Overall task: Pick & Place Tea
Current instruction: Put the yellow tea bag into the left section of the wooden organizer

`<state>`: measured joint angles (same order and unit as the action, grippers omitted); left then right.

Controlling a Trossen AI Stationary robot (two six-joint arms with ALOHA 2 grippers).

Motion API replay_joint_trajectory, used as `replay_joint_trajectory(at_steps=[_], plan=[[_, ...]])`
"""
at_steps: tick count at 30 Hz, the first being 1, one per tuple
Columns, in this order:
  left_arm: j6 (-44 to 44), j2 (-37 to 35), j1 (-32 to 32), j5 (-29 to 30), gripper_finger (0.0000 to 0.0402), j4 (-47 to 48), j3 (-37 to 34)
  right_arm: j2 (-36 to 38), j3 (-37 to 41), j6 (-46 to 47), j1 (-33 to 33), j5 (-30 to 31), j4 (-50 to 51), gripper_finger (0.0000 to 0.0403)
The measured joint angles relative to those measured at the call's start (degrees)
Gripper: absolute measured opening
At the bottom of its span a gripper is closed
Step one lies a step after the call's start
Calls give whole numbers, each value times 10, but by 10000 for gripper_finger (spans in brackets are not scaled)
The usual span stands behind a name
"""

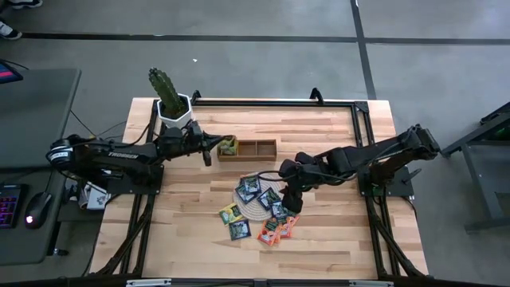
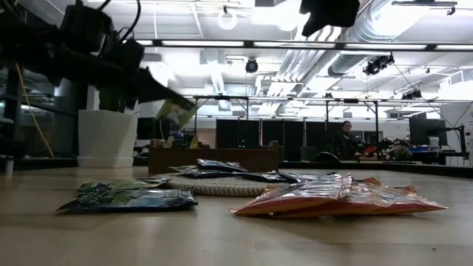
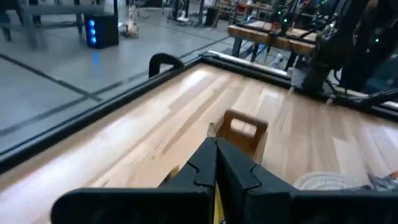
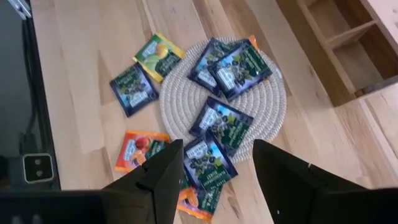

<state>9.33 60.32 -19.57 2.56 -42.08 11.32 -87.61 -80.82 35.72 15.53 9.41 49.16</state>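
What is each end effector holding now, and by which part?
The left end effector pinches a yellow-green tea sachet by one edge, above the wooden tray. The right end effector is open, holding nothing.

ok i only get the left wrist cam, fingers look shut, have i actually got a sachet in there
observer: yes. In the low view a yellow-green sachet hangs tilted from the shut left gripper, clear of the table.
operator: where am i vs the tray
observer: from above, you're at the left end of the wooden tray, with the sachet over its left compartment.
operator: and the right arm
observer: the right gripper is open, hovering over the round mat, where several dark blue sachets lie.
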Motion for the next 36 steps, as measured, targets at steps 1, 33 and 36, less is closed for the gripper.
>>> replay_joint_trajectory(at_steps=[1,33,36], plan=[[2,0,-5,-5,0,-14,-9,0,0,0,0,2,-3,190],[32,169,-78,-122,0,-118,15,0,0,3,0,12,-32,189],[32,182,-78,-115,0,-114,15,0,0,3,0,12,-32,190]])
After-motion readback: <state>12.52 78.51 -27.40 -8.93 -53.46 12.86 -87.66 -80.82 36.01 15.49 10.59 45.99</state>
